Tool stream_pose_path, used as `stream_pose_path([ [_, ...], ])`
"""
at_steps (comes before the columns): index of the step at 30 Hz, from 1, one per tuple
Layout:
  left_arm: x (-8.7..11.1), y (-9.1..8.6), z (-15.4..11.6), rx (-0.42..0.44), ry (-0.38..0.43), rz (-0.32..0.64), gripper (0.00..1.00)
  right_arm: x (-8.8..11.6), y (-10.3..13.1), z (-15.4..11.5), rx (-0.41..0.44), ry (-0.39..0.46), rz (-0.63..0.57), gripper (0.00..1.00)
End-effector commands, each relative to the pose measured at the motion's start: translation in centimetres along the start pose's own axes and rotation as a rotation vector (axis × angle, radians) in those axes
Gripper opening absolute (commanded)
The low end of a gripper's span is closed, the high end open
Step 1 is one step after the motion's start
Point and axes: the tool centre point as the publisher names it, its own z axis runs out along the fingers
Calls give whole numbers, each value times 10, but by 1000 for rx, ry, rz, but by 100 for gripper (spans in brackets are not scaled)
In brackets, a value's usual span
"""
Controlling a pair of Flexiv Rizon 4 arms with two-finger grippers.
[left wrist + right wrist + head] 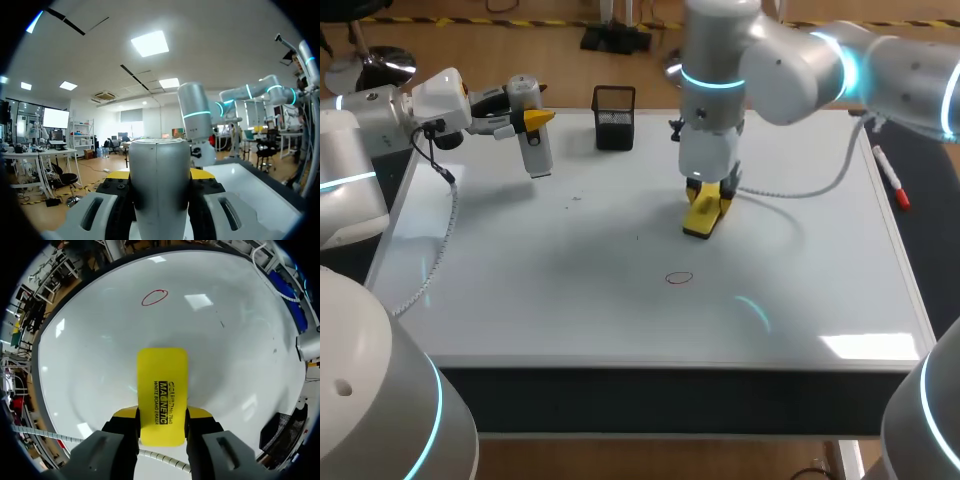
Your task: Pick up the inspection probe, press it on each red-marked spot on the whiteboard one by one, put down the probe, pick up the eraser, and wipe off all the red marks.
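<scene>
the right gripper point(706, 200) is clamped on the yellow eraser point(703, 218), which stands tilted at the middle of the whiteboard point(570, 300), apart from the one red ring point(679, 278) drawn nearer the front edge. the left gripper point(528, 118) grips the grey inspection probe point(538, 155) from both sides, above the board's back left part, near the black mesh holder point(614, 118).

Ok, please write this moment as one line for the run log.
left gripper: shut on inspection probe, above whiteboard | right gripper: shut on eraser, low at whiteboard | red mark: one, unwiped
</scene>
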Motion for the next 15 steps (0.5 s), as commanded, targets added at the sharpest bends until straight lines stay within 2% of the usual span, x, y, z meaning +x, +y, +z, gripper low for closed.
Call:
stream_pose_path([
  [1, 1, 0, 0, 3, -4, 4, 0, 6, -5, 15, 9, -5, 5, 0],
  [11, 1, 0, 0, 3, -4, 4, 0, 2, -13, -56, 62, -59, -7, 0],
  [15, 1, 0, 0, 3, -4, 4, 0, 1, -19, -69, 70, -63, -17, 0],
])
